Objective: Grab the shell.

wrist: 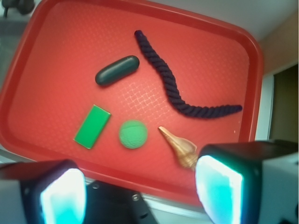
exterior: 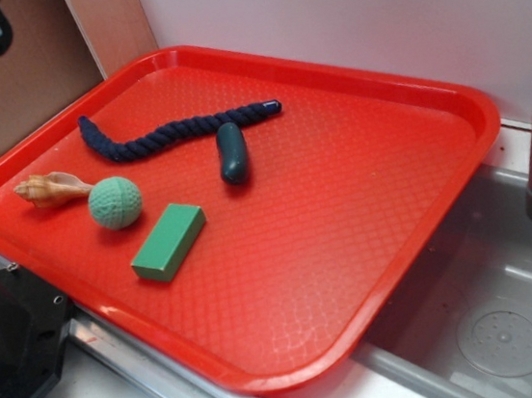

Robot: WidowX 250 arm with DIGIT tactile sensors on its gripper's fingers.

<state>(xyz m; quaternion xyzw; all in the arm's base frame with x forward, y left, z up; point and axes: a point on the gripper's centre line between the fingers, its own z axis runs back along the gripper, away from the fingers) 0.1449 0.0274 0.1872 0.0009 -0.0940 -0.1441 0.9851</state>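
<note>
While my tool (wrist: pixel 140 196) hangs above the tray's (exterior: pixel 449 104) near edge with its pads spread wide and empty, the shell (exterior: pixel 51 189) lies near the tray's rim, just beside the green ball (exterior: pixel 115 202). A green block (exterior: pixel 168 242), dark capsule (exterior: pixel 232 152) and navy rope (exterior: pixel 175 131) lie farther off, none covering the shell.

You see a glossy, diamond-textured plastic tray (exterior: pixel 363 197), a ridged shell (exterior: pixel 51 189) (matt), a knitted ball (exterior: pixel 115 202), twisted rope (exterior: pixel 171 133).
</note>
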